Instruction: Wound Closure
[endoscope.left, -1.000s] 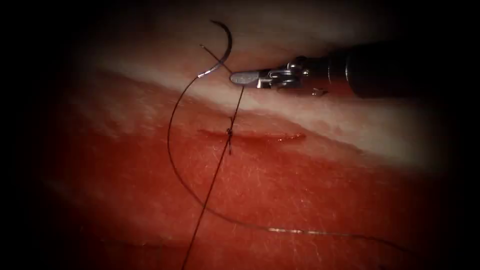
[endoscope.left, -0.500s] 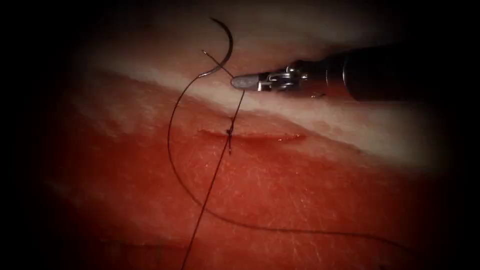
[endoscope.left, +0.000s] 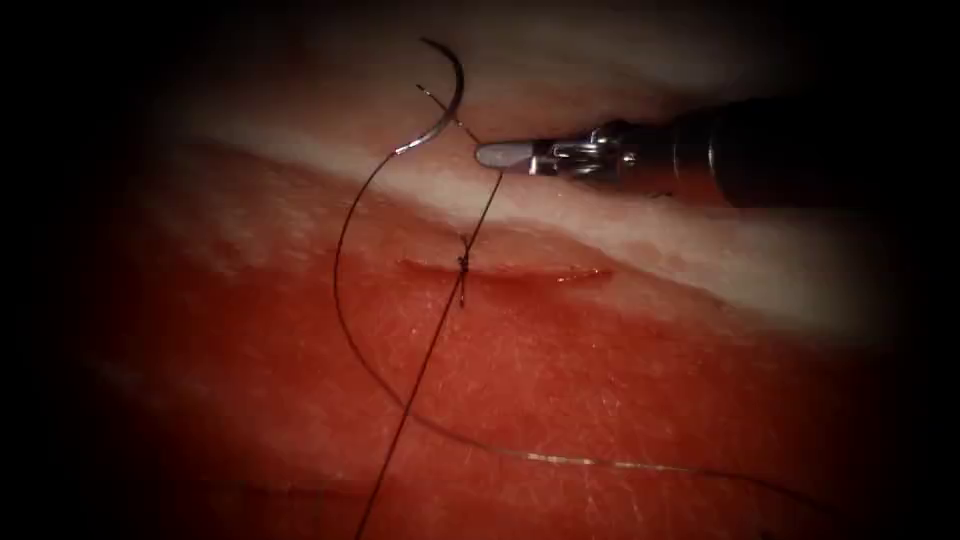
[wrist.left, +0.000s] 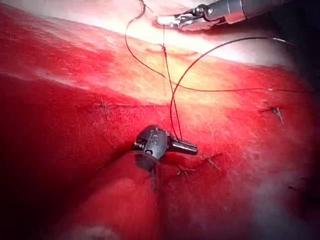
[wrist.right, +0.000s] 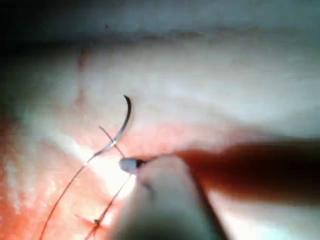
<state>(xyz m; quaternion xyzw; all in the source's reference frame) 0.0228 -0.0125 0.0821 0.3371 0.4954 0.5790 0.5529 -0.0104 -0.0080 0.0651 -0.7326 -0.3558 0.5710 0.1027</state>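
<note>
Since a second ago the right tool (endoscope.left: 492, 154) has been drawing back toward its own shaft, pulling the thread (endoscope.left: 338, 270) it is pinching with it. In the endoscope view its jaws are lying closed on a short strand that is running from the knot (endoscope.left: 462, 264) on the cut (endoscope.left: 520, 271) up to the tip. The needle (endoscope.left: 447, 100) is lying free on the tissue (endoscope.left: 600, 380) just beyond the tip, not in the tissue, held by neither tool.

In the left wrist view the left tool (wrist.left: 189, 147) is resting on the tissue with jaws closed on the thread (wrist.left: 172, 100), which is rising from it toward the right tool (wrist.left: 165, 21) beyond.

In the right wrist view the needle (wrist.right: 122, 122) is curving just ahead of the right tool (wrist.right: 127, 165).
</note>
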